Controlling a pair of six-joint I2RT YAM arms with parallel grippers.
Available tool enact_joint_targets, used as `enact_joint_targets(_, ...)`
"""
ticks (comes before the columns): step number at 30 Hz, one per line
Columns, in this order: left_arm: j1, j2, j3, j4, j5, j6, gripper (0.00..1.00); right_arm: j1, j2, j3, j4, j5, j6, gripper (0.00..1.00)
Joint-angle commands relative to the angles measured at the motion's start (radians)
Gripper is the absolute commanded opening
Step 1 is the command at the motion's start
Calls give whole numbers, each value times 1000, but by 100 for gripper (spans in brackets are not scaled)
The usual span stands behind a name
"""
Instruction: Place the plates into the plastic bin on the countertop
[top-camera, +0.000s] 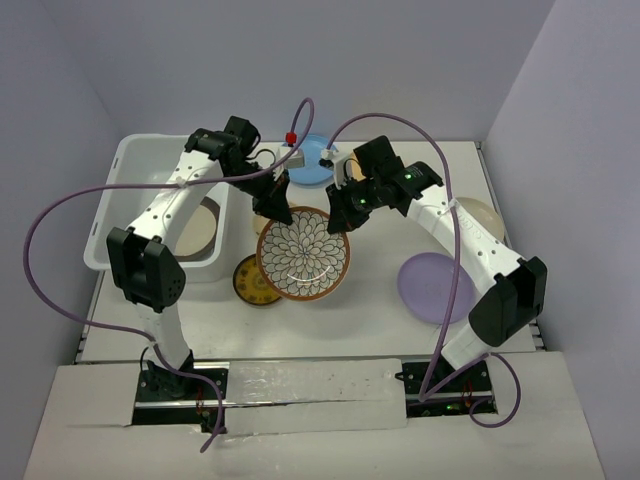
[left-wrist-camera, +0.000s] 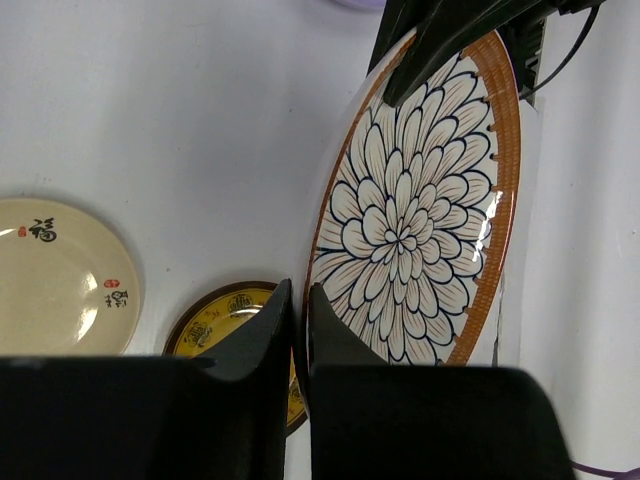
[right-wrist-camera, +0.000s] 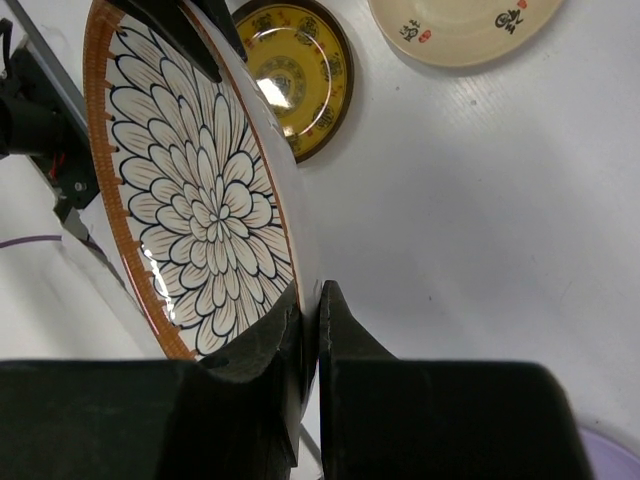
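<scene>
Floral plate (top-camera: 303, 256) at centre of countertop (top-camera: 372, 322), just right of plastic bin (top-camera: 128, 160). Left gripper (left-wrist-camera: 300, 345) nipped tight on one rim edge, right gripper (right-wrist-camera: 310, 335) pinching opposite edge — both nearly closed. Open right gripper, move left alone, hold plate level, clear bin wall, lower gently.

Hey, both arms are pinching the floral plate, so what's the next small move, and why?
Probably open the right fingers. The left fingers look clamped on the opposite rim of the floral plate, and the bin sits on the left arm's side, so the left arm seems best placed to carry the plate over alone.
</scene>
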Motion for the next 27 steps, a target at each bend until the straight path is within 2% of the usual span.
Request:
enact_joint_targets(1,3,-16,-7,-26,78,42,0,2,-10,77,67,-113,-7,2)
enact_joint_targets(7,56,5,27,-73,164,47,0,2,18,63,65,-121,20,49)
enact_joint_targets(13,136,7,42,-74,191,24,0,-5,7,47,72,-125,41,75)
enact_joint_targets(14,156,6,52,-74,191,15,0,-11,3,47,73,-122,46,84)
enact_joint_targets(17,241,6,105,-71,205,-26,0,-47,-12,46,73,-131,58,98)
enact_joint_targets(21,432,14,219,11,239,-179,0,-140,-36,37,83,-185,77,100)
enact_joint_targets(23,560,5,264,114,194,-284,0,-198,-47,23,93,-215,84,100)
enact_joint_targets(25,625,2,299,205,128,-345,0,-231,-56,12,94,-220,81,100)
enact_joint_targets(27,697,31,381,181,42,-304,0,-244,-64,-1,95,-219,77,100)
